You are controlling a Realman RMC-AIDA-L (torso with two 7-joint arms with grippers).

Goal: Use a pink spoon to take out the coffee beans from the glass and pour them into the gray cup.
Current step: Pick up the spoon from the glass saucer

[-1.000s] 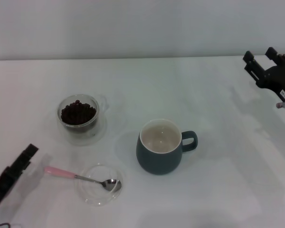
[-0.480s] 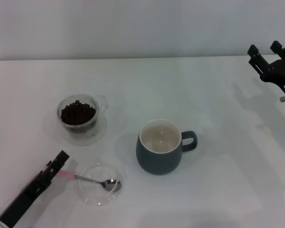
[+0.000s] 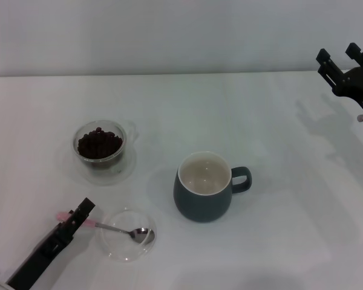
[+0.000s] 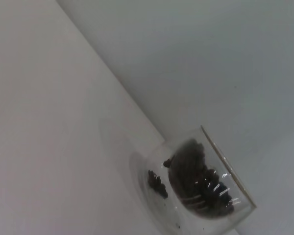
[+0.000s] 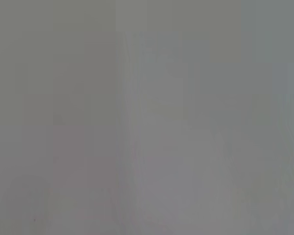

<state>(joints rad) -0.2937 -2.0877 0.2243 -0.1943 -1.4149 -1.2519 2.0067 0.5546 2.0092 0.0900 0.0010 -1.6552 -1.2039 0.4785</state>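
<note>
The pink spoon (image 3: 116, 228) lies with its silver bowl in a flat clear dish (image 3: 111, 244) and its pink handle pointing left. My left gripper (image 3: 83, 211) comes in from the bottom left, and its tip lies over the middle of the pink handle. The glass (image 3: 100, 145) with coffee beans (image 3: 99, 142) stands behind the spoon; the glass also shows in the left wrist view (image 4: 201, 188). The gray cup (image 3: 202, 187) stands empty at the centre, handle to the right. My right gripper (image 3: 345, 63) is open and raised at the far right edge.
The white table (image 3: 278, 229) ends at a pale wall behind. The right wrist view shows only a blank pale surface.
My left gripper has moved right, from beside the spoon's handle end to over the handle. My right gripper has drifted slightly right and up.
</note>
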